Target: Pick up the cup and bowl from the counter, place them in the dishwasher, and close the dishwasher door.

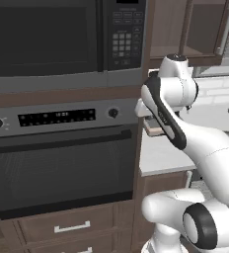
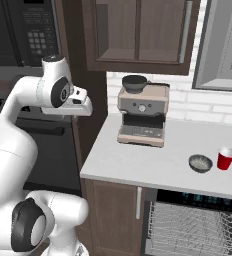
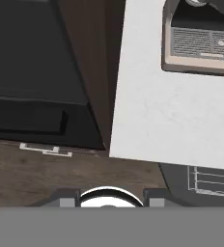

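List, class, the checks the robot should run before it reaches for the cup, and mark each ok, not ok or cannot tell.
1. Red cup upright on the counter: ok.
2. Bowl beside the cup, apart from it: ok.
3. Dishwasher open, rack showing: ok.
4. Gripper near the cup: not ok; it is high at the counter's left end, by the oven.
5. Gripper open: cannot tell.
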Tool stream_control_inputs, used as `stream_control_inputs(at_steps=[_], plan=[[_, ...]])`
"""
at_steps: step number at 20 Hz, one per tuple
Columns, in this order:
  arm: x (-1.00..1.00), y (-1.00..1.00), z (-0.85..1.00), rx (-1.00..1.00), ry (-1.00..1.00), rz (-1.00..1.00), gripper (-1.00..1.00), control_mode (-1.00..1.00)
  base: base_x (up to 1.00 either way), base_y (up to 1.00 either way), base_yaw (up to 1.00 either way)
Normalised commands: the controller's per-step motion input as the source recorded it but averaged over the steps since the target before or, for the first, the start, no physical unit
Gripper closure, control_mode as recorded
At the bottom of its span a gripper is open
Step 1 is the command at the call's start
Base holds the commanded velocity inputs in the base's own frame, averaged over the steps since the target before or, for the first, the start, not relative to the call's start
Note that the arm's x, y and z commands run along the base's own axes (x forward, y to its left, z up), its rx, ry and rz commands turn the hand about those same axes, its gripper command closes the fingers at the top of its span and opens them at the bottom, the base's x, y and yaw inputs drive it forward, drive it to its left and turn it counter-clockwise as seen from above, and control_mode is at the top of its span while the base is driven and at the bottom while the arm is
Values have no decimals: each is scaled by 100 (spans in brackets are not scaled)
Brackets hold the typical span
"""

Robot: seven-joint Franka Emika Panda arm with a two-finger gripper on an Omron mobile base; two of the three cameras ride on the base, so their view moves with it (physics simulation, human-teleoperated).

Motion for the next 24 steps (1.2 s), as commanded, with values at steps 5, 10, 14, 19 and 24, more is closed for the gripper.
stream_control_inputs(at_steps=[5, 10, 14, 19, 24], plan=[[2, -43, -8, -1, 0, 0, -100, -100, 0, 0, 0], [28, -84, -43, -8, 0, -1, -100, -100, 0, 0, 0], [67, -100, -60, -5, 7, -3, -100, -100, 0, 0, 0], [3, -100, -26, -5, 22, -31, -100, -100, 0, 0, 0], [0, -100, -14, -1, 21, -47, -100, -100, 0, 0, 0]])
